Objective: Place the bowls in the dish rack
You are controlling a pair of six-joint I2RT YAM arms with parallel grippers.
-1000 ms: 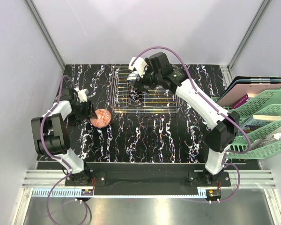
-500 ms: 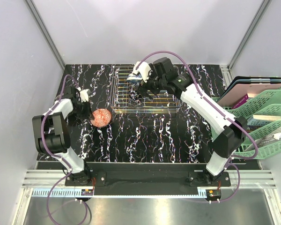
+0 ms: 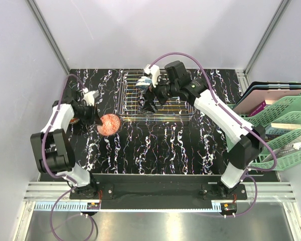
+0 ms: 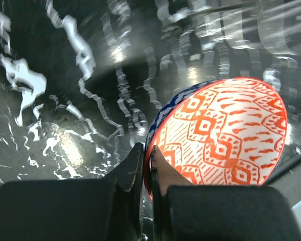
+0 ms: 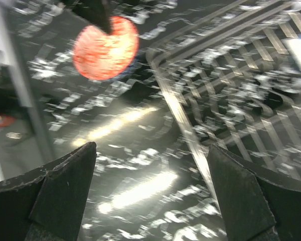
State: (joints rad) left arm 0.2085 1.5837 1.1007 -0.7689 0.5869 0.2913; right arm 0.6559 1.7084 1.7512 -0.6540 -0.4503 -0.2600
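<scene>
Black left gripper: its 2 fingers are squeezed tight on the rim of the red bowl, 1 finger inside and 1 outside.
Tipped red bowl: it is red and white inside and blue outside. It hangs tilted in the grip, out over the table at the left, near the dish rack but not in it.
Free right gripper: its 2 fingers are spread wide and nothing is between them. It hangs over the left end of the rack, pointing down at the wires.
Silver dish rack: a low wire basket at the back middle of the table. Most of its grid floor shows bare wire.
Small blue and white thing: it sits at the far left of the rack, partly behind the right arm. It may be a bowl that is already in, but the view is too blurry to be sure.
Shiny black table: black with white streaks. What looks like another red and white bowl shows on it, partly hidden under the left arm.
Done so far: the red bowl is picked up. I think at most 1 bowl is in the rack.
Left to do: the red bowl has to go to the right, over the low wire side, down onto the grid, and then be let go.
</scene>
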